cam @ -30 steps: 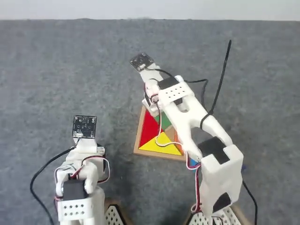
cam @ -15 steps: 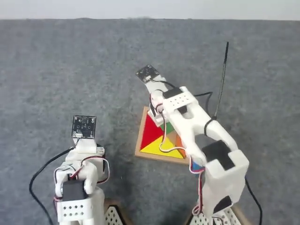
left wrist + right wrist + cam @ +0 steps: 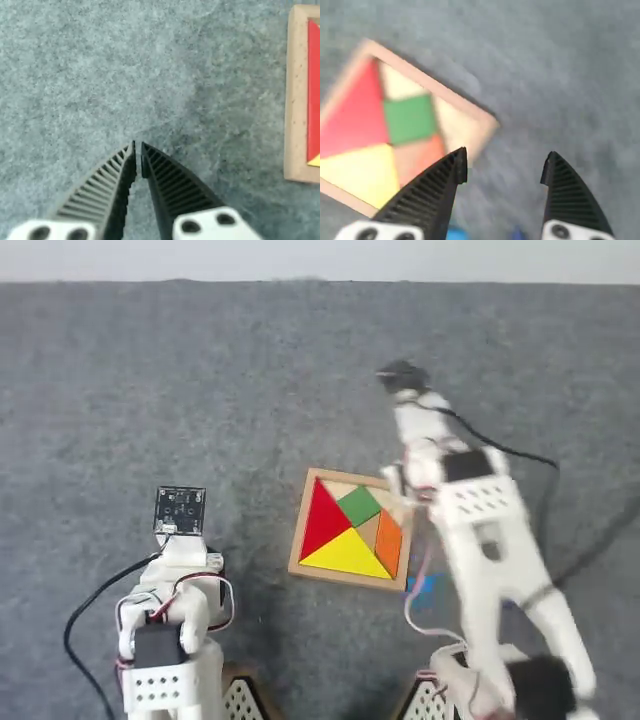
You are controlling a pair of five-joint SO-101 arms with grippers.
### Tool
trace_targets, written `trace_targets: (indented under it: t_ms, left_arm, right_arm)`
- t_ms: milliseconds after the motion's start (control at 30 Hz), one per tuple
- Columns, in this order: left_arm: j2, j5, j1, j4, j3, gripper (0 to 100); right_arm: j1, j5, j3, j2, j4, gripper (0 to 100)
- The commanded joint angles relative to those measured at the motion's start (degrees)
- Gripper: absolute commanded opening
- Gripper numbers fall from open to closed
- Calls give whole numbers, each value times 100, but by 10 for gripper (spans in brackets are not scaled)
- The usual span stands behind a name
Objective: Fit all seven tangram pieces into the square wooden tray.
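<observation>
Black ribbed plastic, item one: my right gripper (image 3: 506, 160), fingers spread wide, nothing between them, hanging over grey carpet (image 3: 150, 370).

Item two, just beside one of its fingers: square wooden tray (image 3: 420, 75), flat on the carpet, one corner nearest the gap. I count inside it:
- large red triangle (image 3: 325, 520), against the side away from the gripper;
- large yellow triangle (image 3: 348, 555), touching the red one;
- green square (image 3: 358, 505), at the middle;
- orange piece (image 3: 388, 540), along the side nearest the gripper;
- pale wood-coloured patches (image 3: 340, 488); I cannot tell whether they are pieces or bare tray floor.

Item three, behind the gripper, towards the arm's base: small blue flat piece (image 3: 422, 587), on the carpet outside the tray, just beside its rim; shape unclear.

Item four: my left gripper (image 3: 137, 146), fingers closed to a thin slit, empty, low over bare carpet. The tray's rim (image 3: 295, 100) lies well off to its side.
</observation>
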Motion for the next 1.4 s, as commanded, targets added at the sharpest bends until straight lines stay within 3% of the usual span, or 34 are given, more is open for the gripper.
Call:
trace_targets:
  t_ms: [0, 167, 267, 333, 500, 600, 867, 1167, 1367]
  left_arm:
    - [-105, 97, -26, 18, -75, 18]
    - [-105, 97, -26, 18, -75, 18]
    - [-105, 97, -26, 18, -75, 18]
    - [-105, 97, -26, 18, -75, 18]
    - [-105, 97, -26, 18, -75, 18]
    - [-105, 97, -26, 18, -75, 18]
    - [-105, 97, -26, 18, -75, 18]
    - [-105, 97, -26, 18, -75, 18]
    - [-105, 97, -26, 18, -75, 18]
  right_arm:
    - [760, 299, 747, -804, 84, 248]
    - [1499, 941, 1336, -910, 752, 248]
    - [1516, 2092, 1354, -910, 1429, 248]
    - [1543, 2444, 1354, -971, 1754, 248]
    - [2193, 2224, 1389, -980, 2000, 248]
    - [2527, 2716, 1512, -971, 1938, 248]
    - [2545, 2840, 2453, -910, 690, 249]
    - [2571, 2840, 2681, -910, 541, 243]
    - [2756, 2646, 2681, -910, 321, 102]
